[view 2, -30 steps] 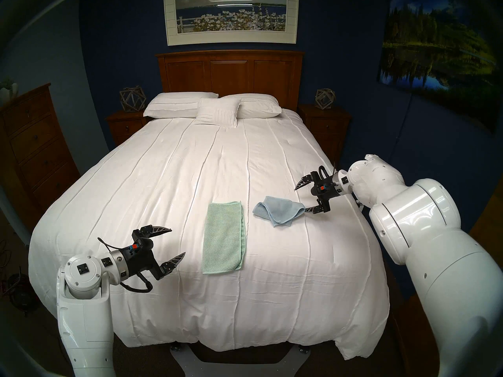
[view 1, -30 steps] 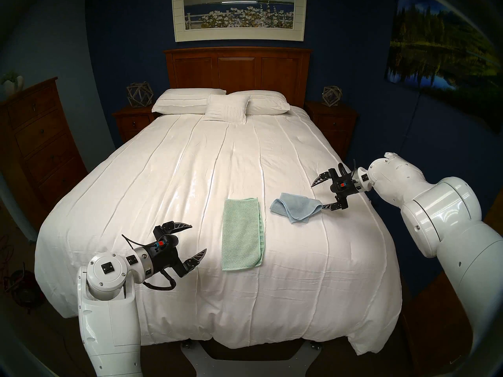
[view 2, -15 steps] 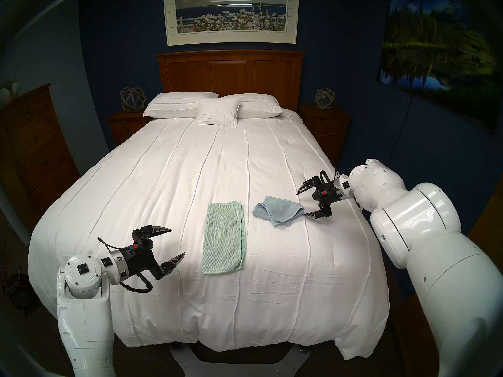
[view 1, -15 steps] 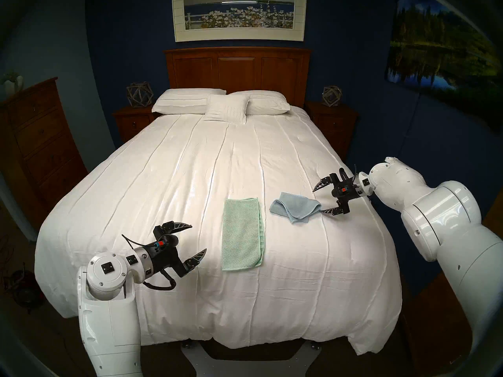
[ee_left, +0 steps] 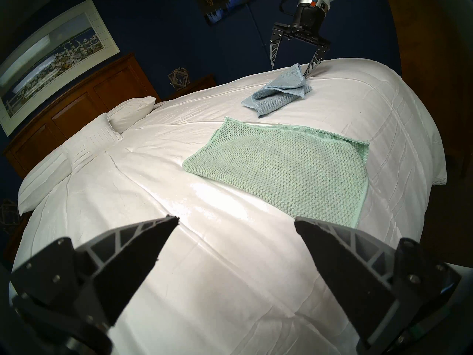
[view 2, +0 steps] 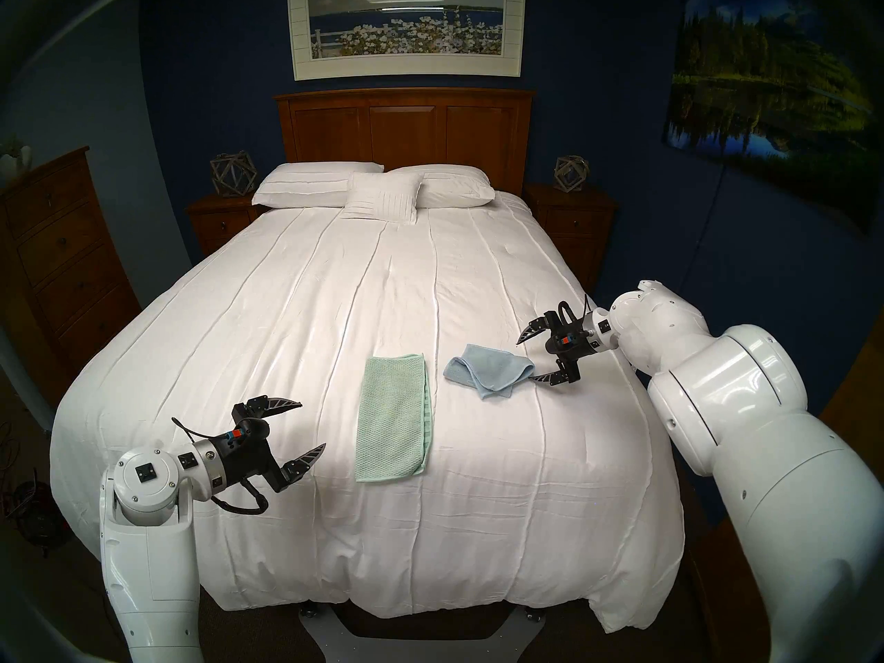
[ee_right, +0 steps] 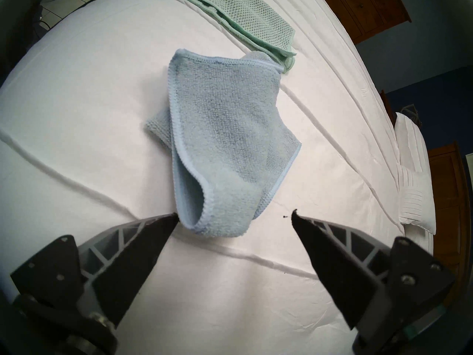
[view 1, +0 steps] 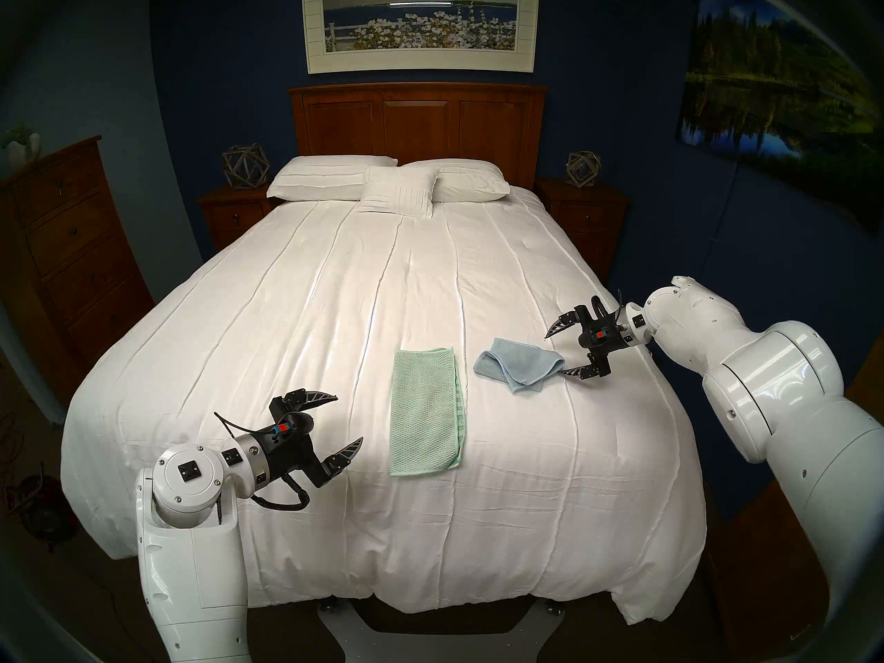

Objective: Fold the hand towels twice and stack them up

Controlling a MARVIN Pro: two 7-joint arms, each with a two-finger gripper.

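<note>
A mint green waffle-weave hand towel (view 1: 425,408) (view 2: 393,418) (ee_left: 281,172) (ee_right: 253,16) lies folded in a long rectangle on the white bedspread (view 1: 311,313). To its right lies a light blue plush hand towel (view 1: 519,363) (view 2: 490,370) (ee_left: 279,90) (ee_right: 225,136), loosely crumpled. My right gripper (view 1: 554,355) (view 2: 524,361) (ee_right: 235,213) (ee_left: 288,73) is open at the blue towel's right corner; that corner lies just inside its spread fingers, ungripped. My left gripper (view 1: 349,419) (view 2: 313,424) (ee_left: 236,218) hovers open and empty, left of the green towel.
White pillows (view 1: 382,183) rest against a wooden headboard (view 1: 416,116) at the far end. Nightstands (view 1: 234,212) (view 1: 581,207) flank the bed and a wooden dresser (view 1: 62,246) stands at the left. The bed's foot edge is close to my base.
My right gripper has dropped slightly and edged toward the blue towel's corner. The left arm and both towels have not moved.
</note>
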